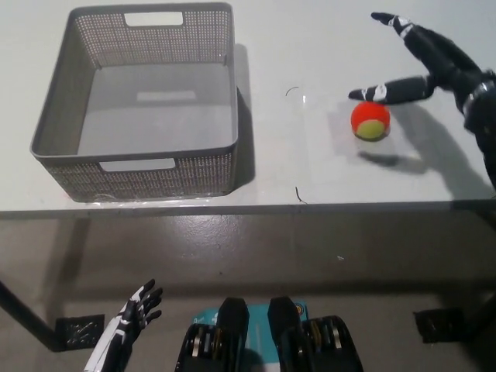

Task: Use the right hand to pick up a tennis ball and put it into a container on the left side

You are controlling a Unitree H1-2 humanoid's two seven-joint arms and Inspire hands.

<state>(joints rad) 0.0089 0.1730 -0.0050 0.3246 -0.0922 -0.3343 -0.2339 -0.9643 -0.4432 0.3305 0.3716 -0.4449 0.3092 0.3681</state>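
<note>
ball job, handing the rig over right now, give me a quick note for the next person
Right hand: open, fingers spread above and beside the ball, nothing held.
Left hand: resting low at the lower left, below the table edge, open.
Ball: on the table, right of the basket, apart from it.
Basket: on the left side, nothing in it.
Done: right hand brought over the ball.
Left: close on the ball, lift, carry left, drop into the basket.
</note>
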